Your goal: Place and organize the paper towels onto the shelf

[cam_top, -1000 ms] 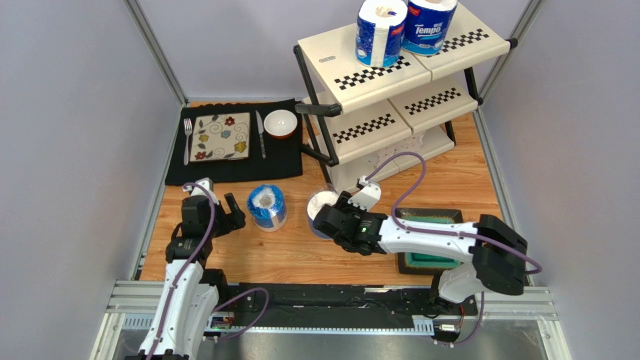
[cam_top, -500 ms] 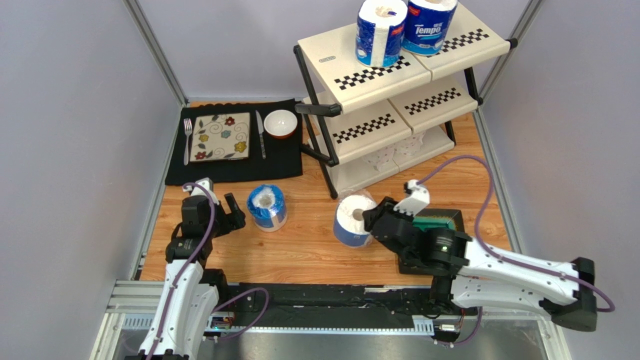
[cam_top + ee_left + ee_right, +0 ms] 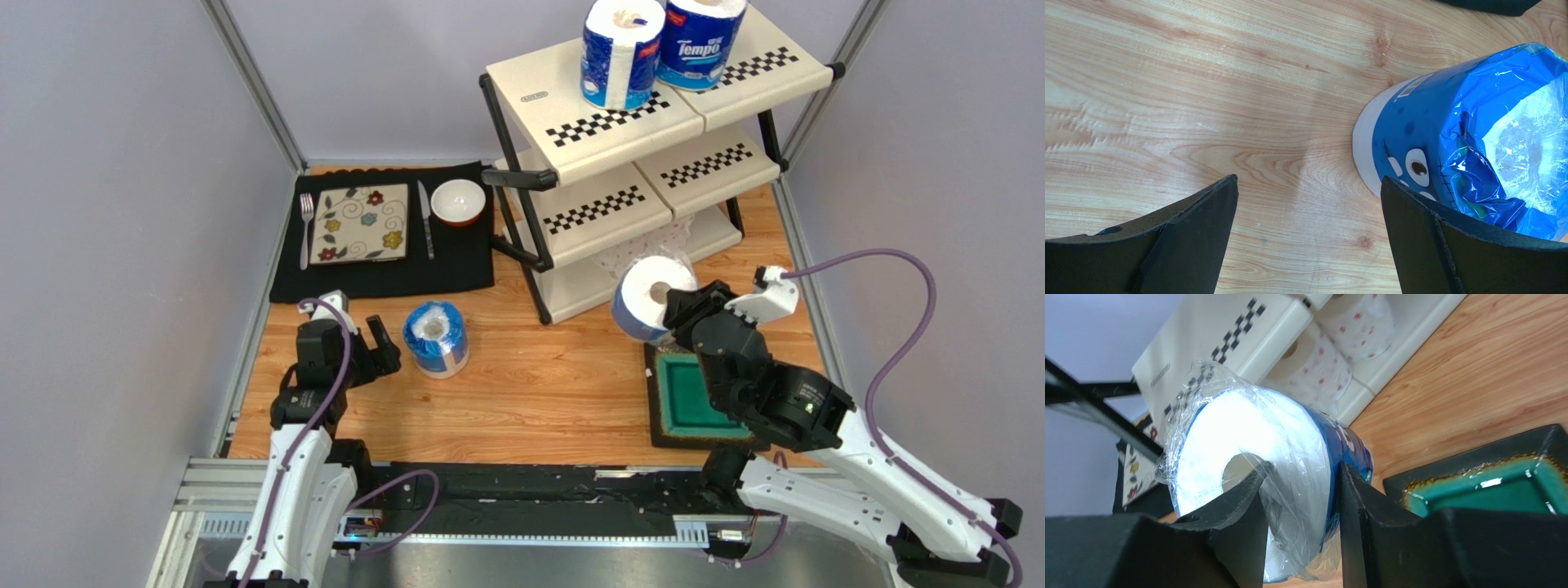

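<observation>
As one finger [image 3: 1242, 505] hooks its core, the right claw [image 3: 1301, 478] pinches the roll [image 3: 1206, 436].

The right arm [image 3: 859, 490] is folded hard: low and out to the right from its base, elbow at the near right corner, forearm doubling back in and away. The right hand [image 3: 675, 321] is clamped on a wrapped paper towel roll [image 3: 640, 289] held tilted, end face up, one finger [image 3: 1241, 502] in the hollow core, the other [image 3: 1358, 508] pressed against the outer wrap. The left arm [image 3: 294, 478] is folded, elbow back at the near edge, wrist bent forward. The left hand [image 3: 383, 347] sits low over the desk [image 3: 552, 380], aimed right and away, fingers [image 3: 1198, 233] spread wide, gripping nothing.
</observation>
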Available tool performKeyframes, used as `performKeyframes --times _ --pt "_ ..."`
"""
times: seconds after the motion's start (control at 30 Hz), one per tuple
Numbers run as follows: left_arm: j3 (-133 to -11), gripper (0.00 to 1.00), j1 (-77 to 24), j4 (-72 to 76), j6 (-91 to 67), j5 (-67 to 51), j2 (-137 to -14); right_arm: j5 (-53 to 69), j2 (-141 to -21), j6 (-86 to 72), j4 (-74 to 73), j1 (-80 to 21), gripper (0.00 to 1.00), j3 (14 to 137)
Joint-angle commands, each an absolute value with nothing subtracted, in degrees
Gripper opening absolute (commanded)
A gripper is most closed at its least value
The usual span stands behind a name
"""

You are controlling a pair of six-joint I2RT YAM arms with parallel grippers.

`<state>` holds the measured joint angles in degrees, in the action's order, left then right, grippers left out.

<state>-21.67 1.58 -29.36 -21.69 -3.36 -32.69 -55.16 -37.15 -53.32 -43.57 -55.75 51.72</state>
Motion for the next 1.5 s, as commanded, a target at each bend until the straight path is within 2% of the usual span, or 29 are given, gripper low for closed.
performKeyframes --times 0.0,0.23,0.43,0.63,1.47 --pt "-21.5 0.95 1.5 -27.9 -20.9 -3.3 -32.4 -49.8 -36.9 -47.8 -37.4 -44.5 0.23 57.4" --pt "-21.5 0.95 1.6 -27.9 -20.9 -3.2 -32.6 -28.9 -43.7 -45.4 -35.6 -23.6 0.24 65.3" --pt "-21.5 0.95 1.6 -27.9 -21.0 -3.0 -32.5 -20.7 -50.0 -46.4 -31.3 -15.3 0.23 69.6" --pt "-21.6 0.95 1.5 -28.0 -21.0 -3.0 -32.5 -16.4 -54.7 -48.8 -29.8 -12.2 0.23 72.8" --pt "-21.5 0.95 1.6 -28.0 -21.0 -3.0 -32.8 -14.9 -73.2 -45.2 -25.0 -8.6 0.22 88.2"
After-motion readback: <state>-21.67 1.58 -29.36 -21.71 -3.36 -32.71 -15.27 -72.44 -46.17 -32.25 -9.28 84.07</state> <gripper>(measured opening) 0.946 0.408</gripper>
